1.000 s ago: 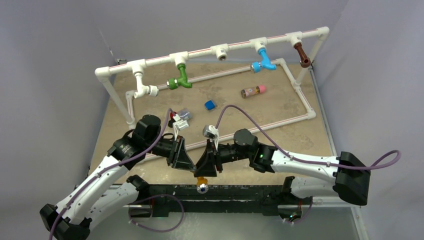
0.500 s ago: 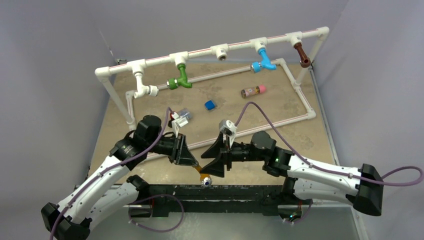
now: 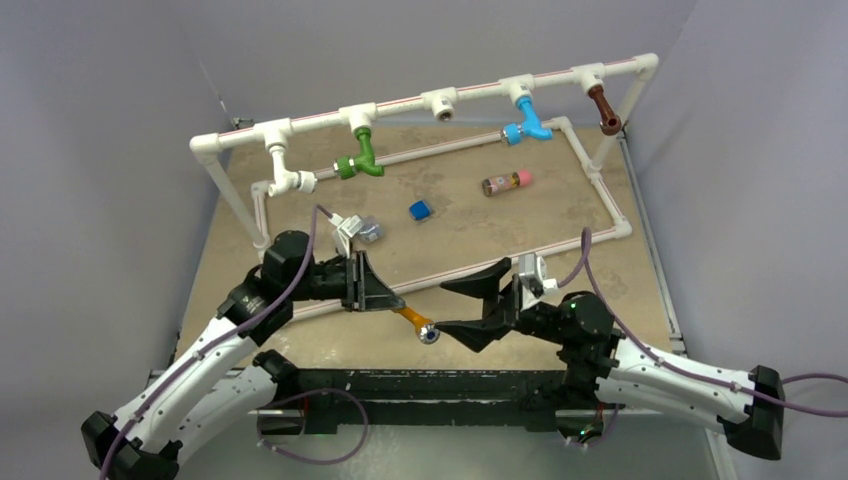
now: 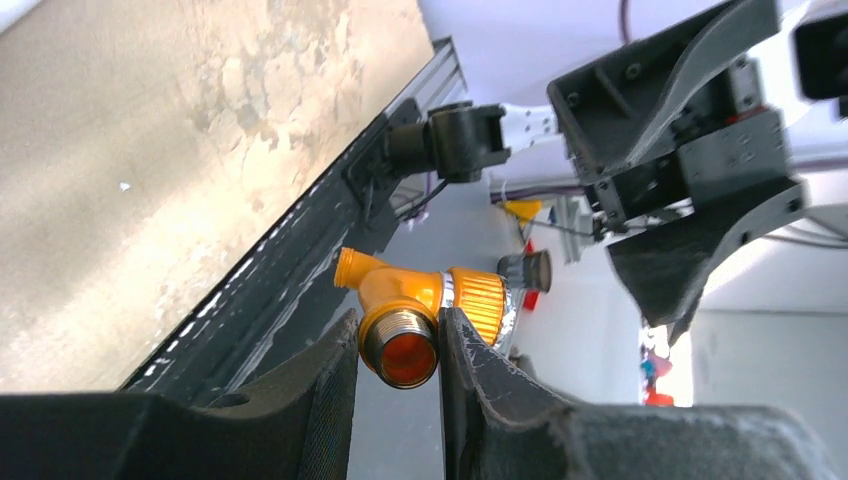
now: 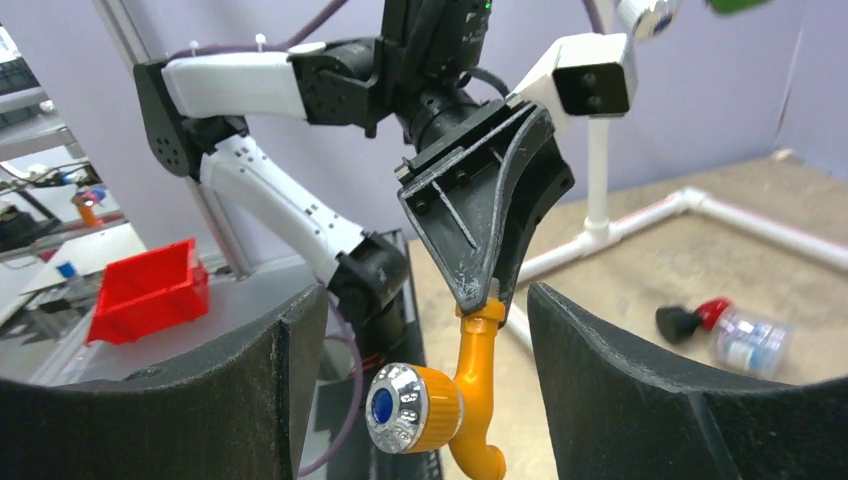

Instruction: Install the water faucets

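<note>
Shows one tan worktop (image 3: 560, 215) between grey walls. Carries one white pipe frame (image 3: 320, 118): an upper rail on posts, and a lower loop lying flat on the worktop.

Counts two arms, left arm (image 3: 200, 350) and right arm (image 3: 660, 370), both reaching inward near the front edge, tips facing each other.

Counts two pincers. Left pincer (image 3: 395, 303) (image 4: 400, 345): pressed together on the threaded stem of the orange faucet (image 3: 415, 322) (image 4: 410, 300) (image 5: 475, 370). Right pincer (image 3: 447, 306) (image 5: 425, 300): spread wide, one finger on each side of that faucet, apart from it on both sides in the right wrist view.

Counts five faucets.
- White faucet, green faucet (image 3: 360, 160), blue faucet (image 3: 528, 122) and brown faucet (image 3: 604, 108): four hanging from tees on the upper rail, in that order from left to right.
- Orange faucet: the fifth, held clear of the worktop near its front edge, between the two pincers, chrome-capped knob towards the right pincer.

Counts one open socket on the frame: a tee outlet (image 3: 443, 103) between green and blue.

Counts three loose small things inside the loop:
- one pink-and-brown cylinder (image 3: 506, 183) on its side,
- one blue block (image 3: 419, 210),
- one clear vial (image 5: 735, 335) with a red-and-black cap, just beside the left arm's wrist.
</note>
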